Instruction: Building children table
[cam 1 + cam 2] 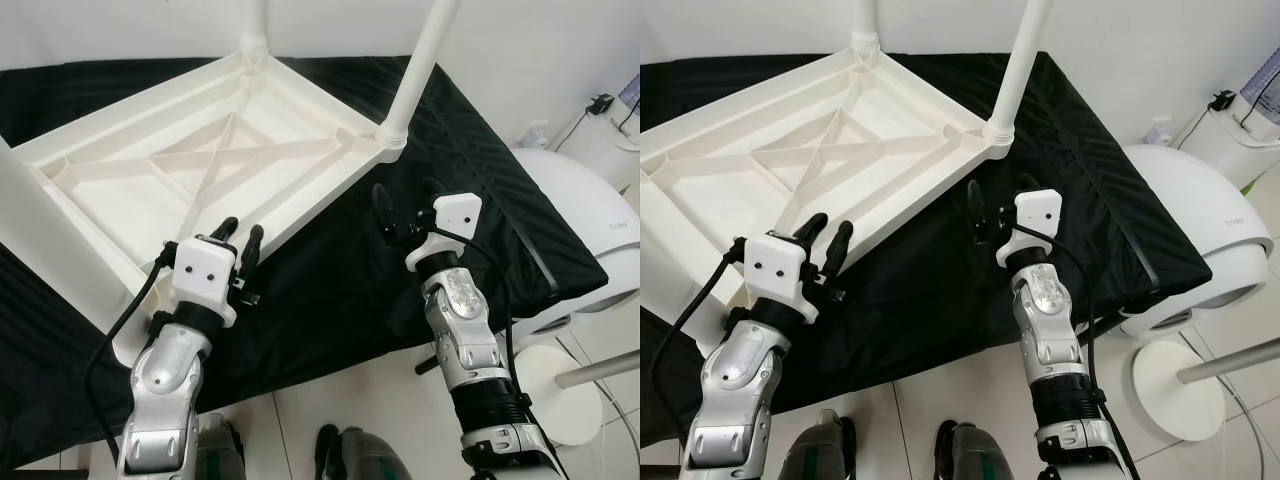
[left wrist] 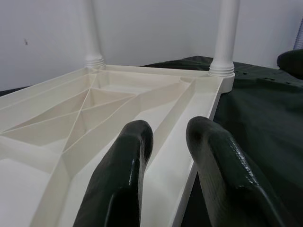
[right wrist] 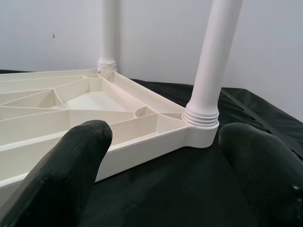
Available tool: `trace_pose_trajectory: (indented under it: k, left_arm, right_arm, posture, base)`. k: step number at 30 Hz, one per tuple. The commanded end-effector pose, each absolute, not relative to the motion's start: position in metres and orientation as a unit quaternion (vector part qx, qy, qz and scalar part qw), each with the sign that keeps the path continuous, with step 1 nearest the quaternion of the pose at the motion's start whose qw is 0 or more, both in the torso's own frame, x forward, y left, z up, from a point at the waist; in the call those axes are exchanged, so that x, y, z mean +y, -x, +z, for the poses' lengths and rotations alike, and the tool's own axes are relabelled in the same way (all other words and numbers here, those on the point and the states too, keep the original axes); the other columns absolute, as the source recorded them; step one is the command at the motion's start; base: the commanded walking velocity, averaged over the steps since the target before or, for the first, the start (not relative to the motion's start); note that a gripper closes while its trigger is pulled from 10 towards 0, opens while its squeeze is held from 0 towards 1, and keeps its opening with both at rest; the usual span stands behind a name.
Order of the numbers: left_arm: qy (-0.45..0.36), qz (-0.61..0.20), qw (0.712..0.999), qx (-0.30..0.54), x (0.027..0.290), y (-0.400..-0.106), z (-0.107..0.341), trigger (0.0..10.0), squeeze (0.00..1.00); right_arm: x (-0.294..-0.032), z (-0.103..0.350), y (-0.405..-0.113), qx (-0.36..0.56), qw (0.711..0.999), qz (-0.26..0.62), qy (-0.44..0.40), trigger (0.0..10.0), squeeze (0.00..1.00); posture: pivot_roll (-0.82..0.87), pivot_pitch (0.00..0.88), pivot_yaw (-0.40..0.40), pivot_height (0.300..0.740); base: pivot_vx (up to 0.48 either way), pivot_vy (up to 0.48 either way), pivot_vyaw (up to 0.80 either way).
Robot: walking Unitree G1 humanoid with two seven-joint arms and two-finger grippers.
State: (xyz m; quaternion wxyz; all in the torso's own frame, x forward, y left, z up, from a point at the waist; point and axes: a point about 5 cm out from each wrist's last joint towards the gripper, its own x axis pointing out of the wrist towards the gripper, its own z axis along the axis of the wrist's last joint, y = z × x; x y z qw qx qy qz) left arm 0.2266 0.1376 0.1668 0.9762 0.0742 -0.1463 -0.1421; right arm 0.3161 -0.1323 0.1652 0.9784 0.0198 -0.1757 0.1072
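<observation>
Both claws hang just short of the work, each with its two black fingers spread and gripping nothing. Left claw [image 1: 243,240] sits at the near rim of the white children's table top [image 1: 200,150], its fingers [image 2: 127,156] over that edge. Right claw [image 1: 408,205] points at the near right corner, where its wrist view frames the screwed-in leg [image 3: 215,61] between the two pads.

That plastic table top lies upside down, ribbed underside up, on a surface draped in black cloth [image 1: 380,290]. Flipped this way, the corner sockets face upward so legs can be dropped in and twisted from above, and the cloth probably spares the finished face from scratches.

By my count, two white legs stand upright in their sockets: the far one [image 1: 254,25] and the one at the right corner [image 1: 425,60]. A broad white shape at the left edge [image 1: 30,230] may be a third leg seen close, though I cannot tell for sure. One socket at the near left corner seems filled, judging by the broad white shape there.

Beyond the cloth, a rounded white appliance [image 1: 590,220] stands on the tiled floor [image 1: 330,390].
</observation>
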Motion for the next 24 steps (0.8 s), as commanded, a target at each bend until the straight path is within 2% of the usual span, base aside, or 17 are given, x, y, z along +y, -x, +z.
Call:
trace_pose_trajectory:
  k: [1,10,14,24]
  left_arm:
    - [-0.07,-0.188,0.97,-0.141,0.134,-0.222,0.167,10.0,0.0]
    - [-0.104,-0.276,0.948,-0.116,0.154,-0.2,0.169,10.0,0.0]
    - [-0.093,-0.332,0.936,-0.072,0.162,-0.187,0.168,10.0,0.0]
    - [-0.089,-0.39,0.916,-0.034,0.171,-0.166,0.176,10.0,0.0]
  right_arm:
    - [-0.134,0.163,-0.317,-0.174,0.979,0.106,-0.019,10.0,0.0]
    - [-0.133,0.163,-0.322,-0.174,0.978,0.117,-0.012,10.0,0.0]
    - [-0.137,0.164,-0.326,-0.175,0.977,0.119,-0.004,10.0,0.0]
    - [-0.143,0.169,-0.335,-0.18,0.976,0.119,0.008,10.0,0.0]
  posture:
    - [0.13,0.121,-0.101,0.74]
    - [0.16,0.135,-0.106,0.74]
    - [0.16,0.141,-0.108,0.74]
    - [0.18,0.149,-0.12,0.74]
  base:
    - [0.0,0.0,0.0]
    - [0.0,0.0,0.0]
    - [0.0,0.0,0.0]
    - [0.0,0.0,0.0]
